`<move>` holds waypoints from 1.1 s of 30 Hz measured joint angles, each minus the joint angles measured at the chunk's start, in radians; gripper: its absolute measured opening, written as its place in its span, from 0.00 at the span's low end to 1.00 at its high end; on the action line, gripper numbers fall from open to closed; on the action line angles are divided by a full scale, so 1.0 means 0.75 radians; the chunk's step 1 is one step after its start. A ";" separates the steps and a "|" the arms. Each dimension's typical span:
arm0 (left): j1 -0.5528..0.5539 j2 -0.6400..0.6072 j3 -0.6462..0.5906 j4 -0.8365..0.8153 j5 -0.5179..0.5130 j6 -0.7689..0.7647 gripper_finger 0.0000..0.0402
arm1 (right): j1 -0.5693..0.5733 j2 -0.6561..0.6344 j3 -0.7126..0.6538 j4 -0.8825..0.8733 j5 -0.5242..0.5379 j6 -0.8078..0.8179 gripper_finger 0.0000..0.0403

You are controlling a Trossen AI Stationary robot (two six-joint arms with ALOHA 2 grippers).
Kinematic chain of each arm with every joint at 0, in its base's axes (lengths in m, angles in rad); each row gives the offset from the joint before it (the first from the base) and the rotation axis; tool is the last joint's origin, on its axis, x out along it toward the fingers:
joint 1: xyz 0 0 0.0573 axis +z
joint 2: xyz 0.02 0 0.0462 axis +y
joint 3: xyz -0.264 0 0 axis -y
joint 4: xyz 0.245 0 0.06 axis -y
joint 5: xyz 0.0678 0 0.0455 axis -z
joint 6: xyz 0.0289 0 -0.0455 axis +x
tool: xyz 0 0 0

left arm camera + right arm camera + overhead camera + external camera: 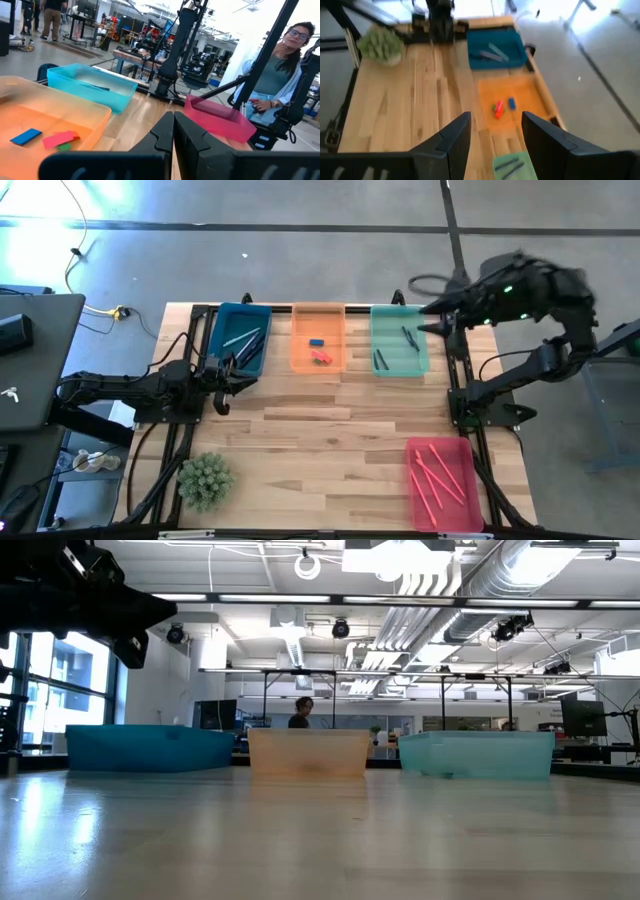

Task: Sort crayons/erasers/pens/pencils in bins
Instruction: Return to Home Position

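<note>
Readable text, labels, brands, numbers, signs: none that I can make out in any of my four views. Walls of the bins (305, 752): no lettering legible to me. Room behind the worktop (320, 840): anything there too small to read.

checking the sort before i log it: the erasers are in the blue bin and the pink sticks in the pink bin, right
Not quite. The erasers lie in the orange bin, not the blue bin, as the high view shows. The pink sticks are in the pink bin.
</note>
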 joint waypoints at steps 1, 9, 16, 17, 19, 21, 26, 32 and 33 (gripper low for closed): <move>0.000 0.000 0.000 0.000 0.000 0.000 0.00 | 0.008 -0.028 -0.080 0.026 0.001 0.007 0.42; -0.001 0.000 0.001 0.000 0.000 -0.001 0.00 | 0.042 -0.426 -0.968 0.688 -0.001 0.056 0.42; -0.001 0.000 0.001 0.000 0.000 -0.001 0.00 | 0.075 -0.706 -1.509 1.104 -0.071 0.123 0.42; -0.001 0.000 0.001 0.000 0.000 -0.001 0.00 | 0.080 -0.744 -1.581 1.151 -0.071 0.145 0.42; -0.001 0.000 0.001 0.000 0.000 -0.001 0.00 | 0.091 -0.825 -1.729 1.248 -0.070 0.182 0.42; 0.000 0.000 0.001 0.000 0.000 -0.001 0.00 | 0.097 -0.912 -1.869 1.358 -0.070 0.231 0.42; -0.001 0.000 0.001 0.000 0.000 -0.001 0.00 | 0.122 -1.125 -2.187 1.575 -0.074 0.341 0.42; -0.001 0.000 0.001 0.000 0.000 -0.001 0.00 | 0.159 -1.352 -2.474 1.746 -0.074 0.450 0.42; -0.001 0.000 0.001 0.000 0.000 -0.001 0.00 | 0.164 -1.384 -2.512 1.759 -0.075 0.466 0.42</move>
